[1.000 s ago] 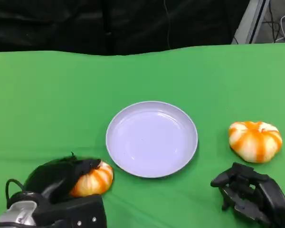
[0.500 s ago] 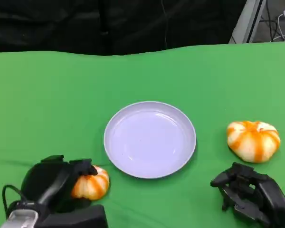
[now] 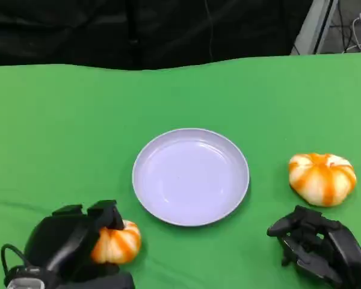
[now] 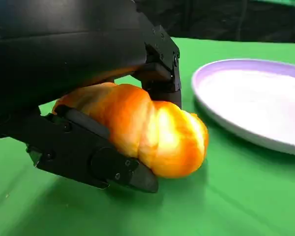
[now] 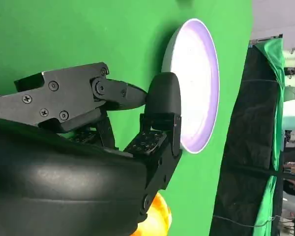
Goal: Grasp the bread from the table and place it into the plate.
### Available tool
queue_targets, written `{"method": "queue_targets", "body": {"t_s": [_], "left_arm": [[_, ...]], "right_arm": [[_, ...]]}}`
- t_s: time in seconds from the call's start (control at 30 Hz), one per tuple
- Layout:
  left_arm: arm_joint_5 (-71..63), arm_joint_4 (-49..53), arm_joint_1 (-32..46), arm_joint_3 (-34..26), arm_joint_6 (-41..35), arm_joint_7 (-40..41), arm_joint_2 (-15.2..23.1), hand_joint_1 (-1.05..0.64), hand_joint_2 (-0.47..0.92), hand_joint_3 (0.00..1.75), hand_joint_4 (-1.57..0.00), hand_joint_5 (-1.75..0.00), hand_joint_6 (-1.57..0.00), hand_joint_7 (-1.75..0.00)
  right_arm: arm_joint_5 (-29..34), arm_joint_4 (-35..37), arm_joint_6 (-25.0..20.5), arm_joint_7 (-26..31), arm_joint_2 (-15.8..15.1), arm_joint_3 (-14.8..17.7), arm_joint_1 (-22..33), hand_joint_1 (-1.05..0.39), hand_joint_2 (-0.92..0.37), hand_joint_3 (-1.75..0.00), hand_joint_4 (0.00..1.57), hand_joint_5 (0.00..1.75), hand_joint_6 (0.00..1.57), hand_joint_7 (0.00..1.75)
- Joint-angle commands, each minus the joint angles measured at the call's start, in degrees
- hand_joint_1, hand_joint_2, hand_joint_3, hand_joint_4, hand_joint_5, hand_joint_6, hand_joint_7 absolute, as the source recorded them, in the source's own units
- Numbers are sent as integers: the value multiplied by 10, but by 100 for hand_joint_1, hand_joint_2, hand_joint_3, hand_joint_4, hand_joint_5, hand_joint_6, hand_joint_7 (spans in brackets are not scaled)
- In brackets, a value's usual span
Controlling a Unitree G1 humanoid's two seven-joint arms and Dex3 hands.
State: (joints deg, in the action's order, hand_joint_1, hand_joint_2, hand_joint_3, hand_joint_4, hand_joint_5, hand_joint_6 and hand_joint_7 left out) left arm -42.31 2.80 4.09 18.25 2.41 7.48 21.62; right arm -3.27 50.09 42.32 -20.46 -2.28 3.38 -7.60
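Lab: green-clothed table [image 3: 60, 120], black backdrop [image 3: 138, 30]

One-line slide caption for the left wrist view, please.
Left hand grips a bread roll beside the plate.

Black hands, rounded shells, screwed black fingers [image 5: 71, 101]; thin black cable [image 3: 11, 253].
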Motion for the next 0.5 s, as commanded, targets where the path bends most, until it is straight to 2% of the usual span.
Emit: {"method": "queue_targets", "body": {"t_s": [0.03,0.1,0.3,0.5], "left_arm": [[9,-77,32,-24,-12,-28,14,-9,92,11,-74,-175,-66,-167],[6,-106,43,-31,-11,-31,16,-9,92,11,-74,-175,-72,-158],[-20,-181,56,-53,-22,-33,12,-10,92,13,-74,-175,-80,-142],[-32,-210,57,-65,-22,-32,8,-8,91,12,-74,-175,-79,-145]], "right_arm": [[-2,5,-1,1,-6,0,3,-30,-92,-44,66,174,77,103],[-2,5,-1,2,-6,0,3,-30,-92,-43,66,173,77,103],[-3,5,-6,1,-5,0,3,-30,-92,-43,65,173,77,103],[-2,9,-4,1,-5,-1,0,-29,-92,-44,66,173,77,104]]}}
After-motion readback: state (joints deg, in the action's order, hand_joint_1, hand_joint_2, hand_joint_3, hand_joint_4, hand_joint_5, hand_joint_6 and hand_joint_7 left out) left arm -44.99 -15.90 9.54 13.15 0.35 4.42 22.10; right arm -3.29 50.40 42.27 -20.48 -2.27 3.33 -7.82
